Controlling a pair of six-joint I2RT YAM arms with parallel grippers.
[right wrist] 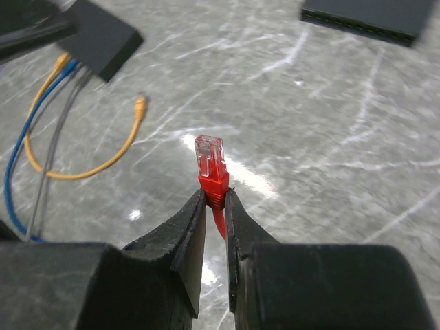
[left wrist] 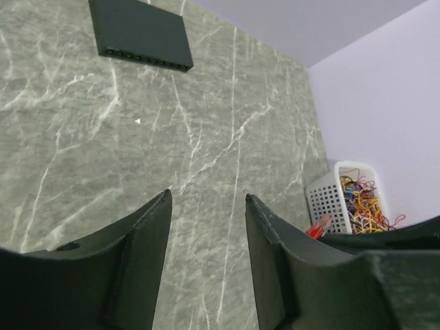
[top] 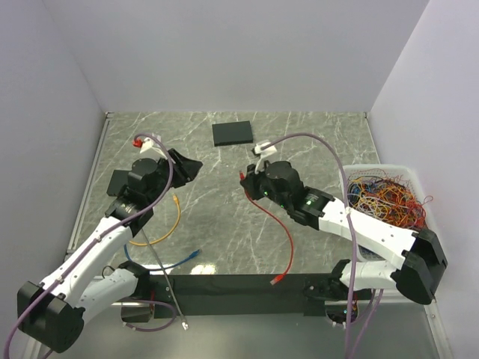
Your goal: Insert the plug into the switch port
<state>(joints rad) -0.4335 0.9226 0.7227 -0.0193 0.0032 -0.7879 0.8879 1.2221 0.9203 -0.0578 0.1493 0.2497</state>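
Observation:
The switch (top: 233, 133) is a flat black box at the back of the table, with its row of ports showing in the left wrist view (left wrist: 141, 34) and one corner in the right wrist view (right wrist: 371, 17). My right gripper (top: 247, 182) (right wrist: 216, 196) is shut on the red boot of the plug (right wrist: 210, 155), whose clear tip points forward above the table. The red cable (top: 284, 232) trails from it toward the near edge. My left gripper (top: 187, 168) (left wrist: 207, 199) hovers open to the left of it, with nothing between its fingers.
A yellow cable (top: 168, 224) (right wrist: 82, 165) and a blue cable (top: 183, 259) lie at the left. A small black box (right wrist: 100, 38) sits by them. A white basket (top: 382, 198) (left wrist: 344, 196) of tangled wires stands at the right. A black strip (top: 239, 284) runs along the near edge.

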